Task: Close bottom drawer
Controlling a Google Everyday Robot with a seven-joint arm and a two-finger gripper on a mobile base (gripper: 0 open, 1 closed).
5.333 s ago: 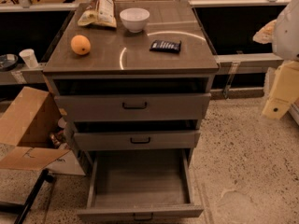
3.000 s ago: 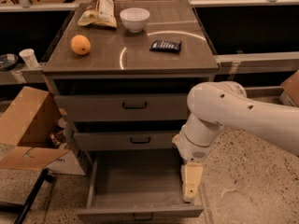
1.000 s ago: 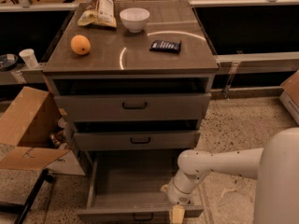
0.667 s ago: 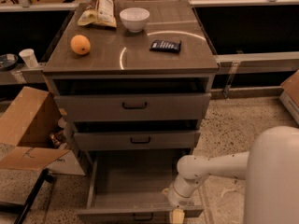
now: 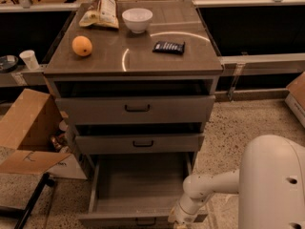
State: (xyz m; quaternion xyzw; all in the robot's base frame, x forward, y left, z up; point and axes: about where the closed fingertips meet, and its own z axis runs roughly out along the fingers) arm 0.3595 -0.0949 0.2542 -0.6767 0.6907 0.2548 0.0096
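The bottom drawer point(image 5: 136, 187) is the lowest of three grey-brown drawers and stands pulled far out, its plain grey tray bare inside. Its slim front panel point(image 5: 124, 219) with a small black handle point(image 5: 145, 221) lies at the lower edge of the view. My white arm point(image 5: 209, 187) reaches in from the lower right. My gripper point(image 5: 177, 222) is at the right end of the drawer's front panel, mostly cut off by the picture's bottom edge.
The middle drawer point(image 5: 140, 143) and the top drawer point(image 5: 136, 109) stand slightly out. On the cabinet top lie an orange point(image 5: 82, 46), a white bowl point(image 5: 137, 19), a snack bag point(image 5: 101, 6) and a black bar point(image 5: 168, 47). An open cardboard box point(image 5: 26, 132) stands left.
My arm swung in from the right and came down to the right front corner of the bottom drawer. In the last second it shifted only slightly. The drawer stays as far out.
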